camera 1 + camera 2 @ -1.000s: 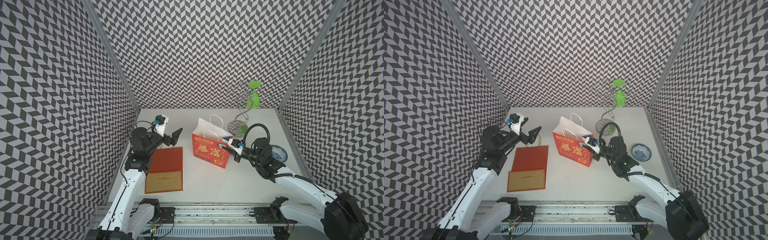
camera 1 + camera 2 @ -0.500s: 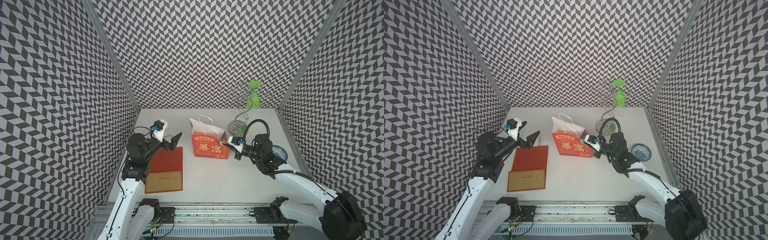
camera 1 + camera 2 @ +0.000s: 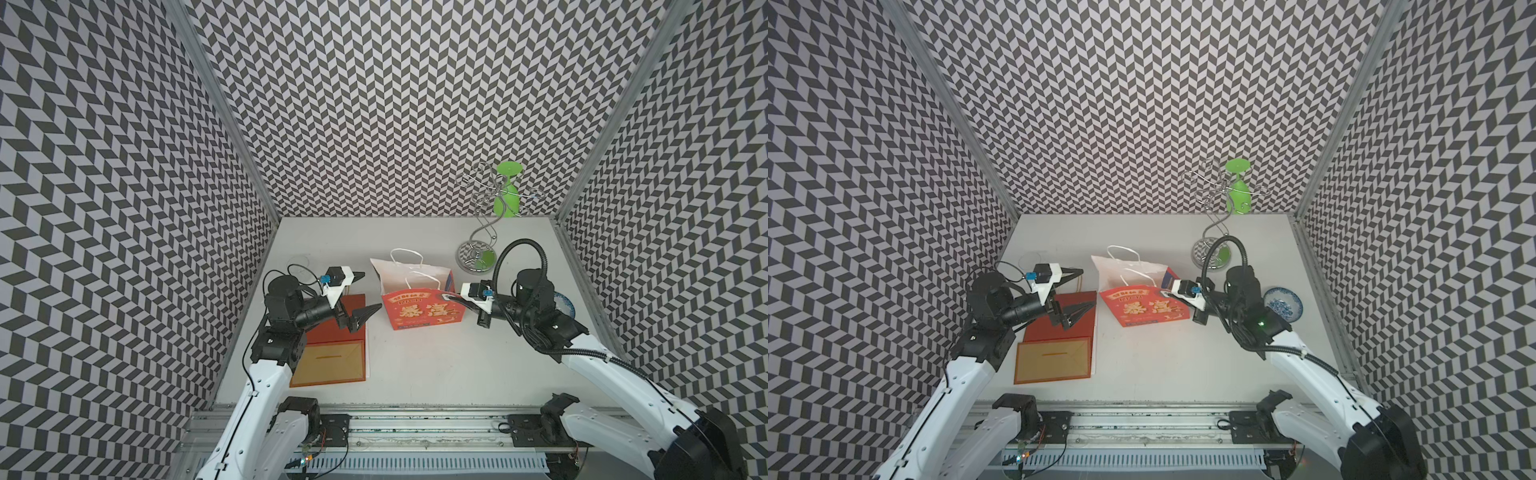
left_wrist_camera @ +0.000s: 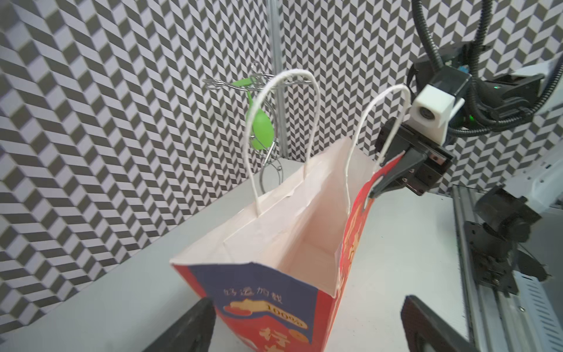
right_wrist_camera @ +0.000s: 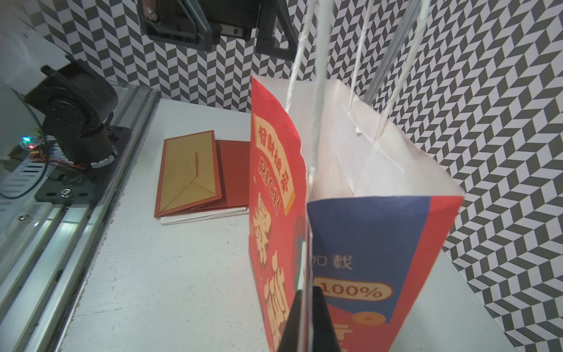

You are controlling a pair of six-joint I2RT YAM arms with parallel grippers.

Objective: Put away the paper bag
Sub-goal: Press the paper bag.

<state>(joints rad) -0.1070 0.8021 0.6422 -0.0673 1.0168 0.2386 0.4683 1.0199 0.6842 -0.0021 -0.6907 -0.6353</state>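
Pinching the bag (image 3: 422, 311), which I judge light and crease-prone, by its front rim mid-frame, my right gripper (image 3: 451, 298) is clamped; left gripper (image 3: 372, 290) gapes empty.

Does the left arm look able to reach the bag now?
Probably yes. The left fingers stand open facing the bag, only bare table between. The right fingers pinch its opposite rim, out of the way.

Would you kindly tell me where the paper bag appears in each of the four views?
Top view: paper bag mid-table, between the two arms.
Top view: likewise mid-table, between the arms.
Left wrist: fills the middle, open mouth showing.
Right wrist: fills the middle, blue side panel facing.
Shared landmark: the right gripper, shut on the bag's red front edge.
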